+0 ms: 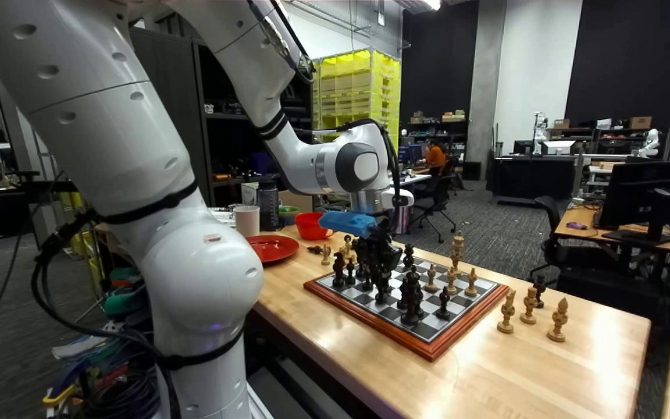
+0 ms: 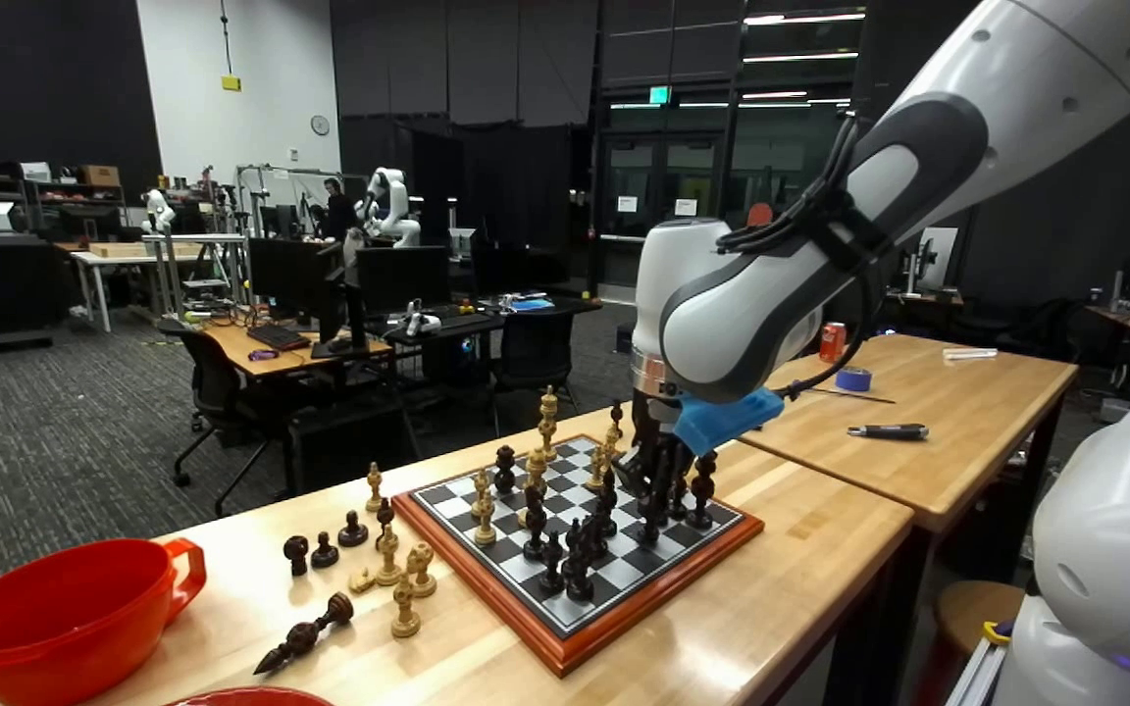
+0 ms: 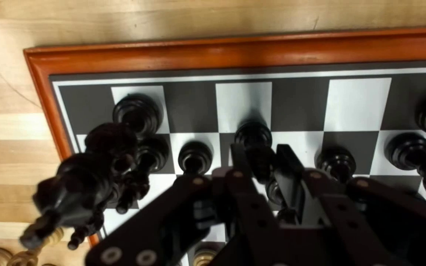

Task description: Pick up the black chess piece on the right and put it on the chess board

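The chess board lies on the wooden table; its reddish rim also shows in an exterior view and the wrist view. My gripper is low over the board near its robot-side edge. Its narrowed fingers are on both sides of a black chess piece and seem to touch it. The piece's base is at board level, across a white and a dark square. The fingers and neighbouring pieces partly hide it in both exterior views. Another short black piece stands off the board, behind tan pieces.
Several black pieces crowd near the fingers, with a tall one close to the wrist camera. Tan pieces stand off the board. A red cup, a red plate and a lying black piece are at the opposite end.
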